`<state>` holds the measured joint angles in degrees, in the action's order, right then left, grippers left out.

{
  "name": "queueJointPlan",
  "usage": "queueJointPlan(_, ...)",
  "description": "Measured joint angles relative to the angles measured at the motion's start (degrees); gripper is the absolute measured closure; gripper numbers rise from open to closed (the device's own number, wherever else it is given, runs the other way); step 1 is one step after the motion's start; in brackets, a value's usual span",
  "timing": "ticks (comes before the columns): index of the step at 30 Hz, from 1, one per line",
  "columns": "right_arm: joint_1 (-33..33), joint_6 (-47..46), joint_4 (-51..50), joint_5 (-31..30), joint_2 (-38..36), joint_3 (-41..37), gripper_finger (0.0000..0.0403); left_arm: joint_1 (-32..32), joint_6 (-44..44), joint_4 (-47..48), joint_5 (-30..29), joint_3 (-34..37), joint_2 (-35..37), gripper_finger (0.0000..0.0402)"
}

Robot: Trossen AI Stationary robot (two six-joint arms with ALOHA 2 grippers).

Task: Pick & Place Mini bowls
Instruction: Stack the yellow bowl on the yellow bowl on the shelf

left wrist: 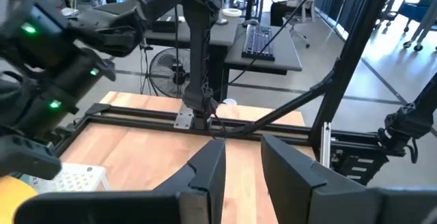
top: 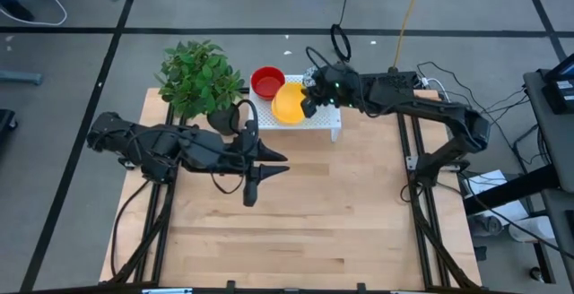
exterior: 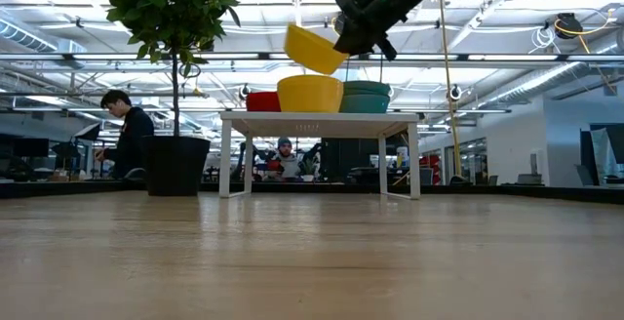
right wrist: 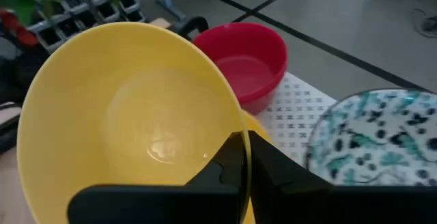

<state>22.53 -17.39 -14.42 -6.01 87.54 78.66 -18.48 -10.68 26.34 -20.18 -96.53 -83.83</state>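
- the left gripper (top: 280, 166) hovers over the bare middle of the wooden table (top: 305, 231), fingers a narrow gap apart, holding nothing.
- farther back, the right gripper (top: 309, 104) pinches the rim of a yellow bowl (exterior: 314, 49), tilted in the air above the white stand (exterior: 317, 118).
- on the stand sit another yellow bowl (exterior: 309, 94), a red bowl (top: 267, 82) and a patterned bowl (right wrist: 382, 138).
- a potted plant (top: 199, 79) stands beside the stand.
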Motion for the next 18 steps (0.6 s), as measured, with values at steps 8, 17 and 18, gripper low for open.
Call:
queueJointPlan(8,3.0,1.1,-1.5,0.2,0.4,0.6,0.0403,-0.2,1.3,0.6,0.1,0.0,0.0,0.0305)
queueJointPlan(17,2.9,1.7,-1.0,0.1,0.5,0.6,0.0401,-0.2,7.4,0.5,-2.6,0.0,0.0,0.0305)
queueJointPlan(18,2.9,1.7,-1.0,0.1,0.5,0.6,0.0401,-0.2,7.4,0.5,-2.9,0.0,0.0,0.0305)
